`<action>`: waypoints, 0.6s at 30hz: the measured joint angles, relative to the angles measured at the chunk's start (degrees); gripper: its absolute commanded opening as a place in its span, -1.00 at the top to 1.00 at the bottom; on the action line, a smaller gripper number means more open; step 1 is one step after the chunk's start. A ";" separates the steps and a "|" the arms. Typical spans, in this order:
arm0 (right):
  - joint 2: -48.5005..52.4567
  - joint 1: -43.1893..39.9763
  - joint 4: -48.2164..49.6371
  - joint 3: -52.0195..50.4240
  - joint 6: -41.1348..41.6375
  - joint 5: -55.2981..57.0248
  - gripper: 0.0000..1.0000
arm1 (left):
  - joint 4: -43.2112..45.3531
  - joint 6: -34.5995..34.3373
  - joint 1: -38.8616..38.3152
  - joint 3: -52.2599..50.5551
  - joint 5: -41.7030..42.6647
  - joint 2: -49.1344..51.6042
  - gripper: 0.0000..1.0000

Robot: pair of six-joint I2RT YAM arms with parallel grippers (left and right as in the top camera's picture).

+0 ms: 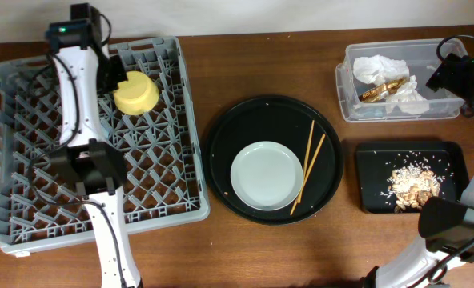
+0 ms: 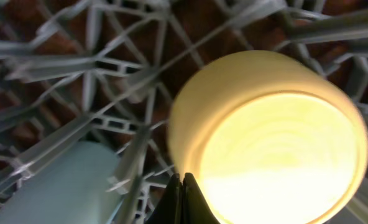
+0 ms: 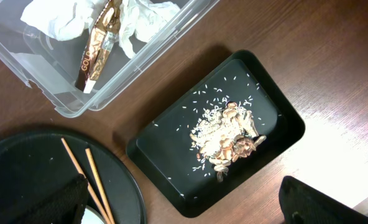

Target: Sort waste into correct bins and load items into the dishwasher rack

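Note:
The yellow bowl [image 1: 135,94] sits upside down at the back of the grey dishwasher rack [image 1: 173,160]. In the left wrist view the bowl [image 2: 265,137] fills the right half. My left gripper [image 2: 183,179] is shut with nothing in it, its tips right beside the bowl's wall. My right gripper [image 3: 183,186] stands open and high up near the flat black tray [image 3: 165,149], which holds the food scraps [image 3: 227,134]. The clear tub [image 1: 351,100] holds white napkins [image 1: 381,66] and the gold wrapper [image 1: 379,90]. The pale plate [image 1: 267,175] and two chopsticks [image 1: 307,166] lie on the round black tray [image 1: 221,136].
A pale blue-green rounded thing [image 2: 53,186] lies in the rack beside my left gripper; the arm hides it from overhead. The left arm [image 1: 77,104] stretches over the rack. Bare wooden table [image 1: 285,64] shows between the rack, the trays and the tub.

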 measured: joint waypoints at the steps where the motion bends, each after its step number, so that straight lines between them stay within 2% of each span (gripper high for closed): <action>1: 0.00 0.00 0.00 0.00 0.02 0.02 -0.97 | -0.63 -0.48 0.37 0.63 0.04 0.00 1.00; 3: 0.00 0.00 0.00 0.00 0.00 0.00 -0.97 | -1.60 -0.87 0.39 2.80 1.42 -0.02 1.00; 6: 0.00 0.00 0.00 0.00 -0.04 0.00 -0.97 | -2.23 -0.94 -0.70 5.31 8.13 -0.50 1.00; 7: 0.00 0.00 0.00 0.00 0.00 0.00 -0.98 | -2.40 -0.66 -1.33 5.53 10.64 -0.90 0.81; 8: 0.00 0.00 -0.02 0.00 -0.04 0.02 -0.97 | -2.89 -0.22 -2.29 5.57 14.29 -1.44 -0.32; 9: 0.00 0.00 0.00 0.00 0.00 0.02 -0.97 | -3.63 0.61 -3.45 5.75 17.14 -1.95 -0.84; 12: 0.00 0.00 0.00 0.00 0.00 0.00 -0.97 | -4.85 1.51 -8.33 5.77 20.87 -2.71 -0.94; 14: 0.00 0.00 0.00 0.00 0.00 0.00 -0.97 | -4.76 2.03 -11.82 4.94 20.90 -2.73 -0.94; 18: 0.00 0.00 -0.02 0.00 -0.02 0.00 -0.97 | -4.72 2.21 -16.48 1.14 18.08 -2.84 -0.55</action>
